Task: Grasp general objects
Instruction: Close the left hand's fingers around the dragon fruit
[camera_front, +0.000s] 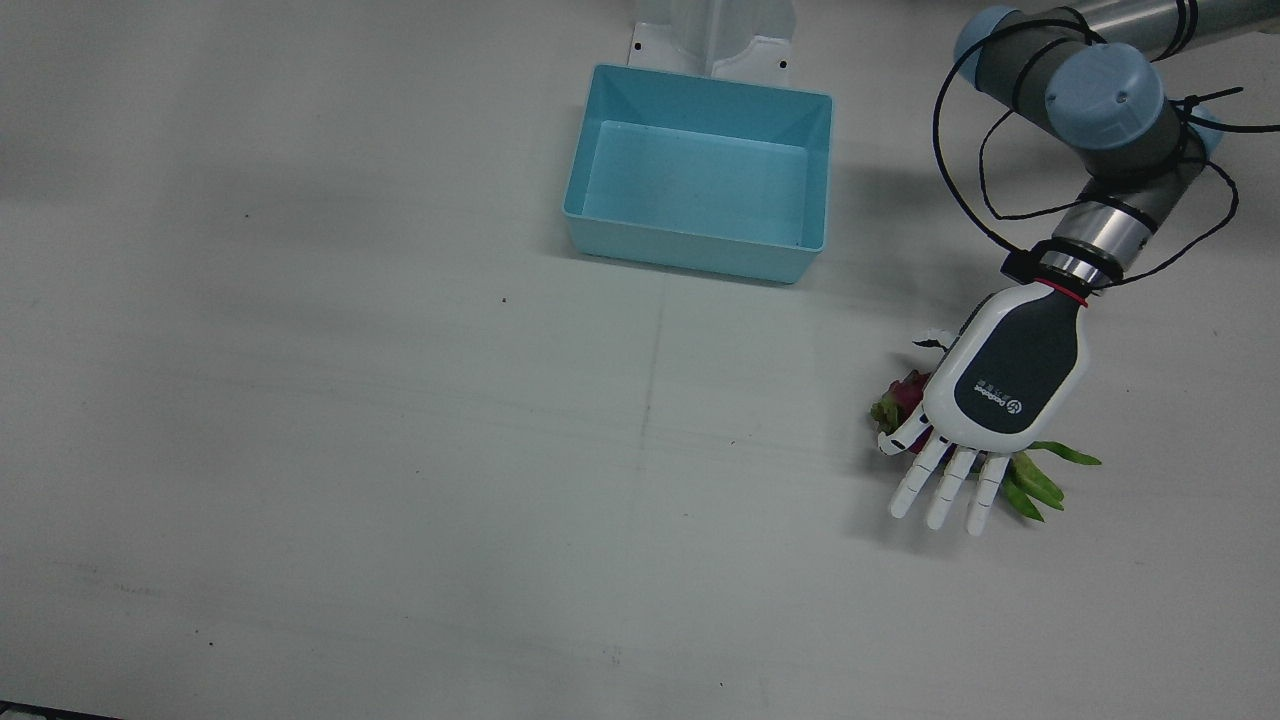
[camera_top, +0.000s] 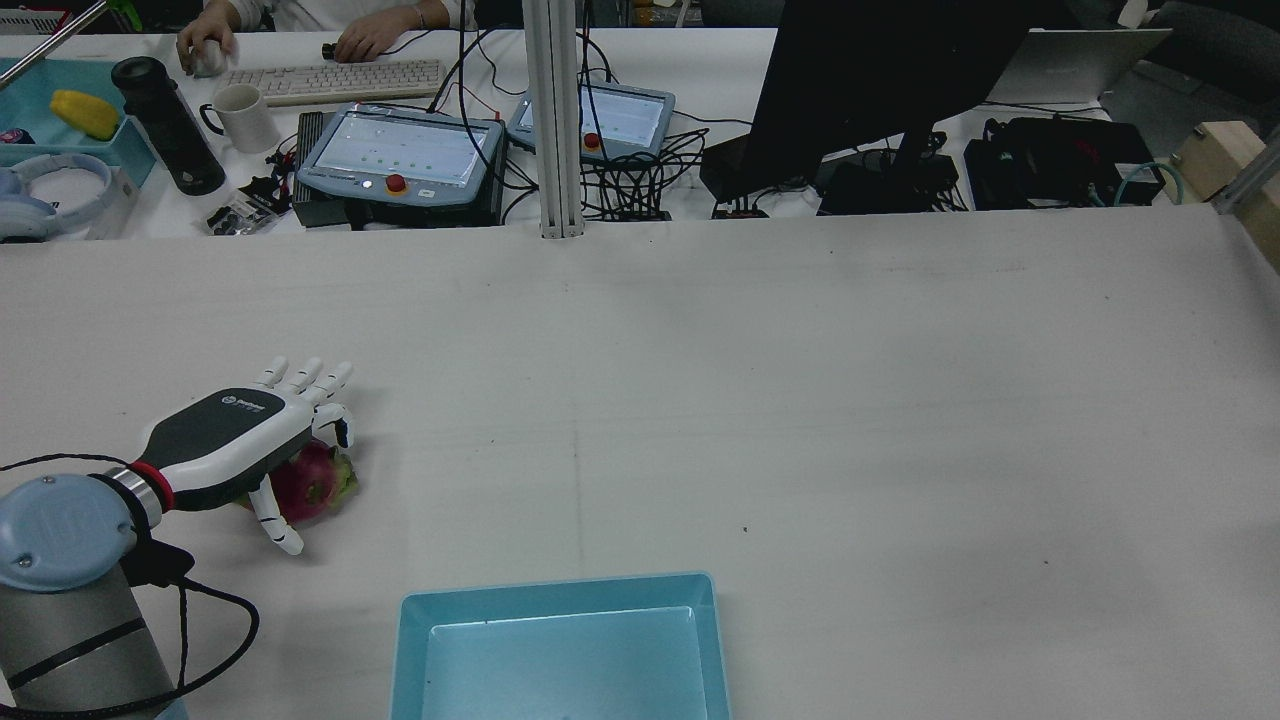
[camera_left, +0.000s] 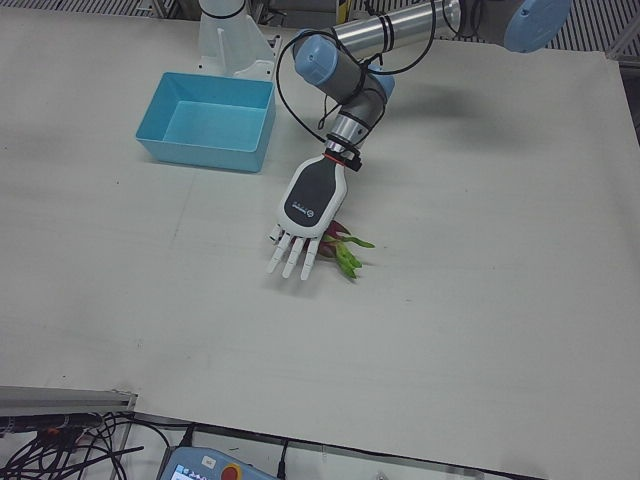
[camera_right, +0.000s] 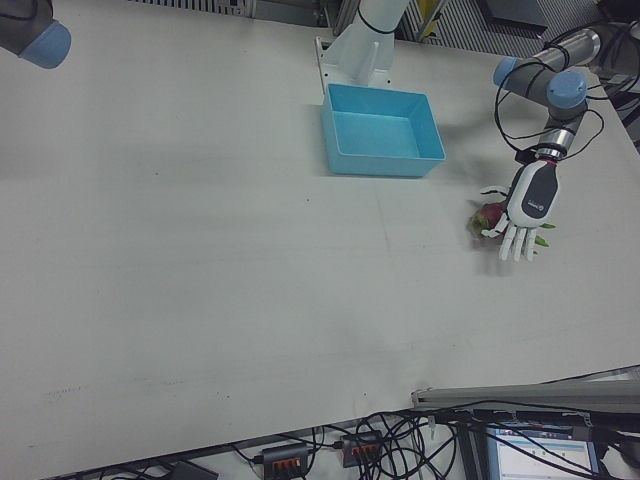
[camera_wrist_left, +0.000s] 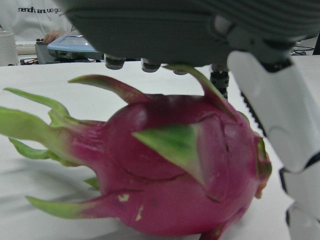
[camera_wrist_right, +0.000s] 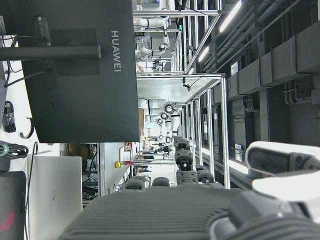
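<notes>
White counter (camera_top: 800, 400) stretches wide, with desks, screens and a keyboard (camera_top: 330, 80) behind it. Left robot hand (camera_front: 1000, 395) is lowered palm-down over the dragon fruit (camera_top: 305, 480), fingers (camera_front: 945, 485) spread apart, clamped on nothing. Blue bin (camera_front: 700, 170) sits well apart. Right robot hand (camera_wrist_right: 200, 215): open and empty.

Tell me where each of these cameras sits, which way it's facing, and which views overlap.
Front view: overhead; left hand covering the dragon fruit, blue bin.
Rear view: high behind, facing the operators' desk; same hand.
Left-front view: operators' side; left arm, hand, fruit.
Right-front view: opposite corner; same hand, small.
Left hand view: under the palm, fruit close.
Right hand view: sideways, aimed at a monitor; palm, thumb and fingertips.
Shared: front and rear both show hand, fruit, bin.
</notes>
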